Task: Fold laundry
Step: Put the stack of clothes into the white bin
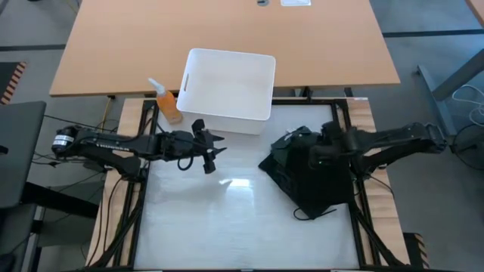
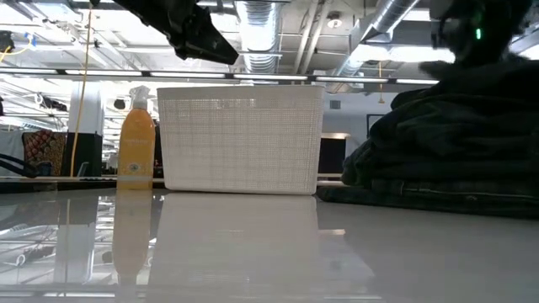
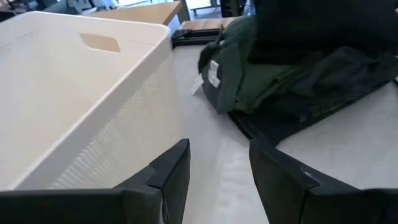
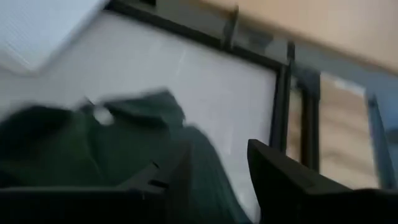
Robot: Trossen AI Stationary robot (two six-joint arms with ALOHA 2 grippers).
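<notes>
A pile of dark clothes (image 1: 310, 172) sits on the right side of the white table (image 1: 227, 219). A dark green shirt (image 3: 280, 74) lies on top of it. The right gripper (image 1: 327, 143) hangs over the pile with its fingers apart, holding nothing. The left gripper (image 1: 214, 151) waits in the middle left, fingers apart and empty, near the white bin (image 1: 227, 91). An orange spray bottle (image 1: 168, 102) stands beside the bin.

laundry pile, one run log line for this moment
laundry pile: heaped, table right | right gripper: open over pile, empty | left gripper: open, empty, beside white bin
</notes>
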